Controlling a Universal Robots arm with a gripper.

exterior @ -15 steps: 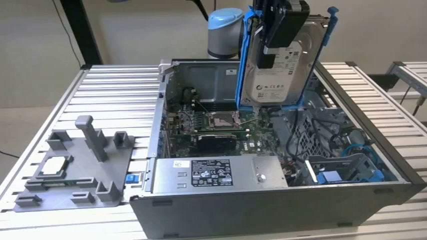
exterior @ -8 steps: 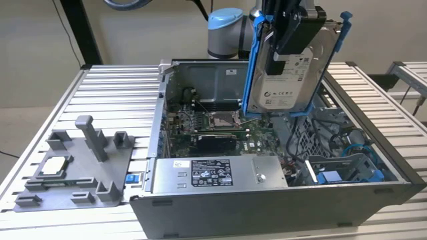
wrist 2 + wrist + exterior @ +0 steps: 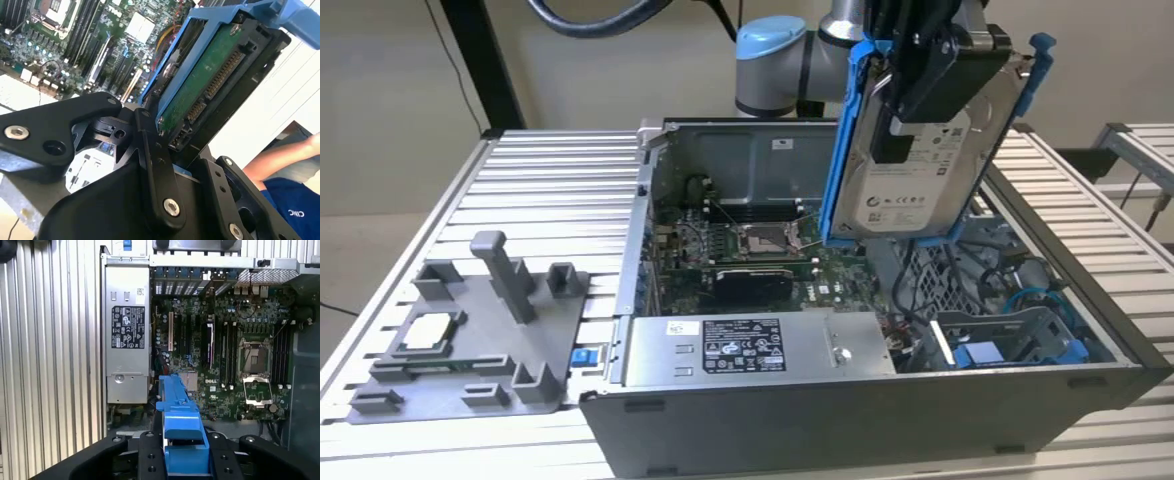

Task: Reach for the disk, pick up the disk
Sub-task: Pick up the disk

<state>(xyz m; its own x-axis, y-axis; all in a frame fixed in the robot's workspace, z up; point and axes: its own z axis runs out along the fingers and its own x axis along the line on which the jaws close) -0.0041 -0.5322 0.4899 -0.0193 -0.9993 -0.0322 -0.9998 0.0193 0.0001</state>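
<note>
The black gripper [image 3: 927, 95] is clamped on the disk [image 3: 927, 150] and holds it up in the air, high over the open computer case [image 3: 854, 420]. So the disk is not off to any side of the tool; it sits right between the fingers [image 3: 155, 165], and there is only this one arm to hold it. In the exterior view the disk stands almost straight up, with its long side running up and down and leaning a little toward the exterior view's right at the top. Its white label faces the camera, and the blue rails [image 3: 843, 140] run along both long edges. In the second wrist view you can see the other face, the green board side [image 3: 205, 85], with the plug end close to the gripper. In the first wrist view a blue rail end [image 3: 180, 440] pokes out between the black gripper parts, and far below it lie the green main board [image 3: 225, 365] and the grey metal box [image 3: 127, 350] with its sticker. Nothing touches the disk but the gripper, so I judge the pick-up is done. Off to the exterior view's left a grey holder [image 3: 467, 340] sits on the ribbed table [image 3: 560, 190]. A person's arm [image 3: 280, 155] shows beside the table.
</note>
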